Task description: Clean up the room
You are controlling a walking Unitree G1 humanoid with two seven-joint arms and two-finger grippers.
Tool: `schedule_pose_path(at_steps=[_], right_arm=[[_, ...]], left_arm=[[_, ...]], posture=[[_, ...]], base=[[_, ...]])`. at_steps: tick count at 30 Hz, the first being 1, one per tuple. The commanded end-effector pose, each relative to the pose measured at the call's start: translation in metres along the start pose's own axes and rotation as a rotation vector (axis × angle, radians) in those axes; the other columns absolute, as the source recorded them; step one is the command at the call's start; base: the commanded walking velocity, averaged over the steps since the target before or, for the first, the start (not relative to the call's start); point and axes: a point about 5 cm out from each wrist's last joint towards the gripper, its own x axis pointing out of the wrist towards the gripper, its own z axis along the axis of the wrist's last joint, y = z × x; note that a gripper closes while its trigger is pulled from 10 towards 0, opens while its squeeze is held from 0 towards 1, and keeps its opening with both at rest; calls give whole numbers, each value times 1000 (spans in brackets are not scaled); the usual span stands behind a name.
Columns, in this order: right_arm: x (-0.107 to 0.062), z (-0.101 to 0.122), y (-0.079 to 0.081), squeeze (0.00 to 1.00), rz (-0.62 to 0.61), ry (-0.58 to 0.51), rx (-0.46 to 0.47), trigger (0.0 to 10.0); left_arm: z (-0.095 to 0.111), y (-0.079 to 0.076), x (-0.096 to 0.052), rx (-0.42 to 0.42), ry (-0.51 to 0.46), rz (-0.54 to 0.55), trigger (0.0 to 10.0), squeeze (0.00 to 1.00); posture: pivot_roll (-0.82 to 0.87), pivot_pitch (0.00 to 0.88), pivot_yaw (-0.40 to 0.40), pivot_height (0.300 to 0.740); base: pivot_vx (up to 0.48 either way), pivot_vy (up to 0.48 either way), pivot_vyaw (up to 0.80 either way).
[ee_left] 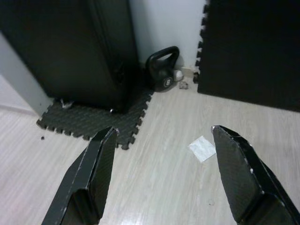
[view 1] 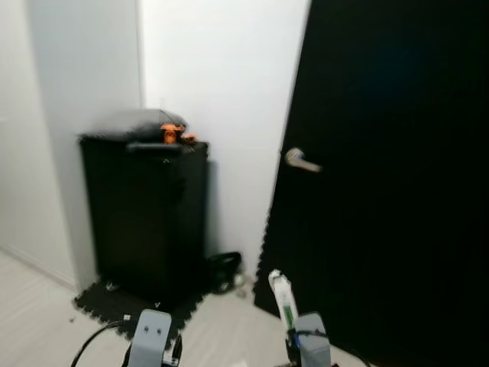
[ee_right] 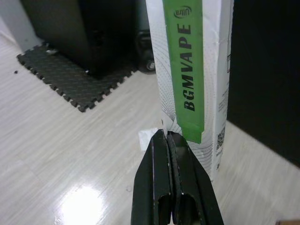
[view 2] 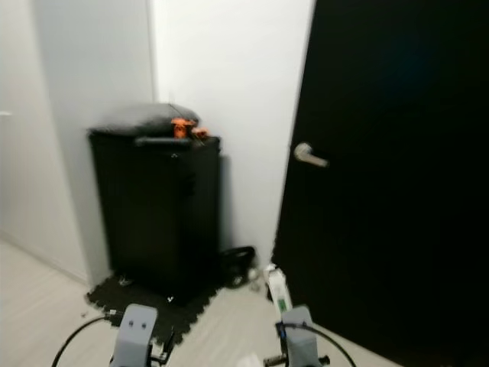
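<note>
My right gripper [ee_right: 171,137] is shut on the lower edge of a white carton [ee_right: 192,61] with a green stripe reading BGMVAPE. The carton [view 1: 281,298] stands upright above my right wrist in the eye views. My left gripper [ee_left: 164,132] hangs open over the pale wood floor with nothing between its fingers. A small white scrap of paper [ee_left: 202,148] lies on the floor below and just beyond the left gripper.
A tall black cabinet [view 1: 145,214] stands in the corner on a black foam mat [ee_left: 89,122], with a dark bag and orange items [view 1: 172,135] on top. A black kettlebell [ee_left: 163,70] sits by the wall. A black door [view 1: 390,176] with a silver handle [view 1: 300,160] is at the right.
</note>
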Motion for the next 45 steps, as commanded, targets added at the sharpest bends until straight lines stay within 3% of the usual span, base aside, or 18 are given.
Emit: schedule_pose_path(at_steps=[1, 9, 35, 45], right_arm=[[-1, -4, -5, 0, -15, 23, -11, 10000], [-1, -3, -9, 0, -43, 21, -10, 10000], [-1, -6, -1, 0, -71, 23, 29, 10000], [-1, -5, -4, 0, -75, 18, 24, 10000]], left_arm=[[-3, -2, -1, -2, 18, -9, 10000, 0], [0, -5, 2, -14, 12, -13, 10000, 0], [4, 2, 5, 17, 9, -44, 10000, 0], [2, 5, 6, -21, 34, 13, 10000, 0]], posture=[[44, 61, -56, 740], [43, 60, -50, 740], [66, 67, -5, 740], [59, 66, -13, 740]], base=[[0, 0, -800], [0, 0, -800], [0, 0, -800], [0, 0, -800]])
